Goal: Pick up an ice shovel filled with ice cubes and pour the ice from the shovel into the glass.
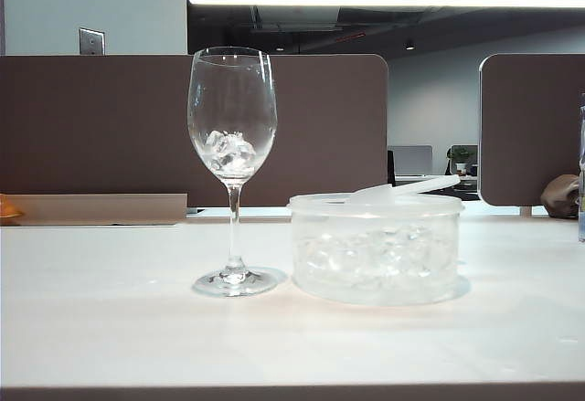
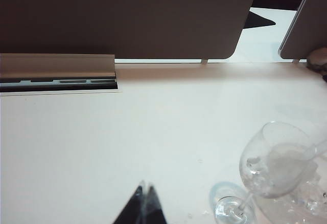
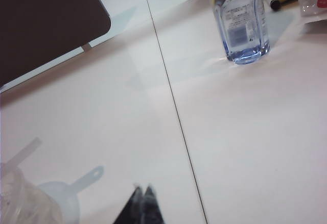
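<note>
Ice cubes (image 1: 230,150) are sitting inside the glass (image 1: 232,118), standing on the white table (image 1: 110,319) beside the tub (image 1: 375,250); the ice shovel (image 1: 407,188) is lying across its rim. Both the left gripper (image 2: 144,185) and right gripper (image 3: 143,188) are hanging closed and empty above the table; brown partitions (image 1: 110,127) are standing behind.

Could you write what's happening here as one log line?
glass: ice inside | scoop: on tub | left gripper: shut, empty | right gripper: shut, empty

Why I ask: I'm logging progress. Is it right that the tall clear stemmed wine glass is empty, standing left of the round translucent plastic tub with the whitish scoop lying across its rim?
Not quite. The tall clear stemmed wine glass is not empty: the exterior view shows small clear ice cubes in its bowl. The rest holds: it stands left of the round translucent plastic tub, with the whitish scoop across the rim.
</note>
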